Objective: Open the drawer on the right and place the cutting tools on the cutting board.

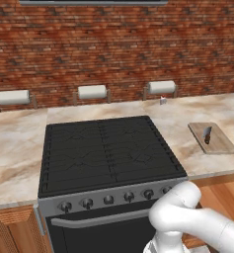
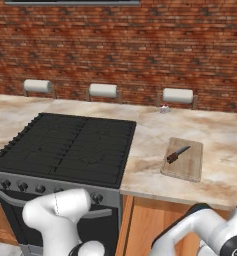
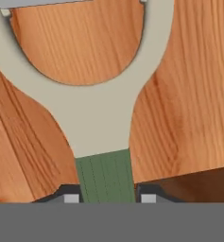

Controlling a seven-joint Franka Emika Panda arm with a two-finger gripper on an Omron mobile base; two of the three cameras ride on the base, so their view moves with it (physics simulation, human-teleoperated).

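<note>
The end effector [image 3: 108,198] is clamped on the green handle of the peeler [image 3: 92,101], right over the wooden bottom of the drawer [image 3: 189,94]. The grip is at the very end, so the peeler could swing or slip out when lifted. The arm bends low, below the tabletop [image 2: 150,135]. The knife [image 2: 177,154] already lies on the cutting board [image 2: 190,165].

The green ribbed handle [image 3: 105,176] of the pale Y-shaped tool [image 3: 101,113] runs off the lower middle of the hand view, between the dark finger tips [image 3: 71,197], which barely clear the bottom edge. Its grey blade [image 3: 38,2] is cut by the top edge. At both base views' bottoms the white arm [image 1: 187,217] hides the orange-brown wood drawer [image 2: 150,220].
</note>
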